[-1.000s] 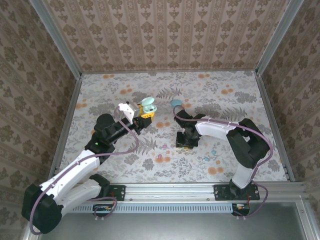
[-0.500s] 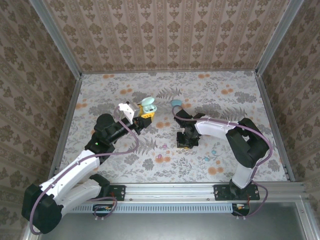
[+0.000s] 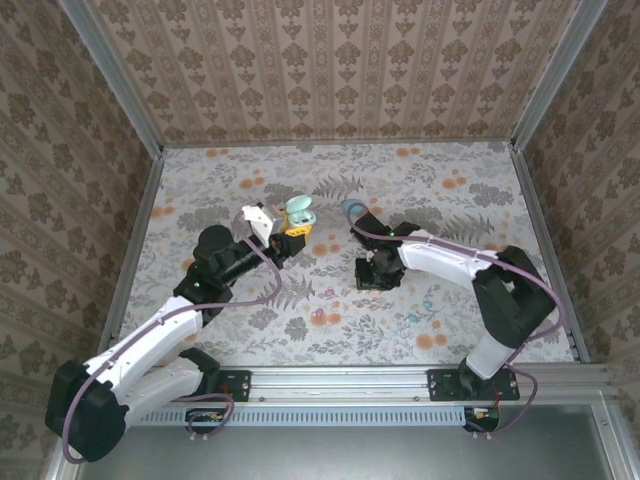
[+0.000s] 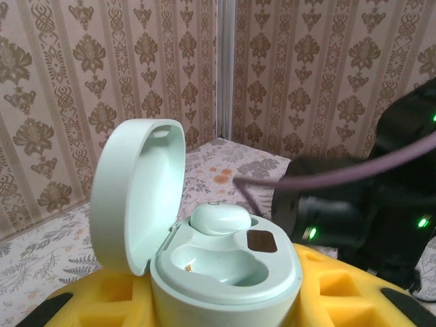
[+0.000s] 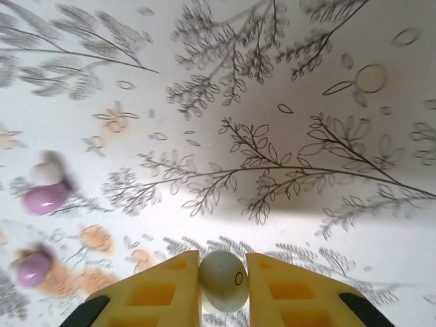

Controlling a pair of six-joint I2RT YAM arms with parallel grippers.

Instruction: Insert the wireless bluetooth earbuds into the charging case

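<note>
Yellow pads (image 5: pixel 163 289) of the right gripper (image 5: pixel 223 259) are pinched on a pale mint earbud (image 5: pixel 223 281) over the floral cloth (image 5: pixel 272 102), and two pink earbuds (image 5: pixel 44 197) lie loose on the cloth off to one side. The left gripper (image 3: pixel 290 228) grasps the open mint charging case (image 4: pixel 225 272) by its base. The case's lid (image 4: pixel 136 191) is tipped up, with a seated earbud (image 4: pixel 218 219) in the far socket and the near socket (image 4: pixel 218 262) empty.

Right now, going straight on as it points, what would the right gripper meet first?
Probably the floral cloth below the right gripper, whose jaws are shut on a pale earbud; the pink buds lie off to the side.
</note>
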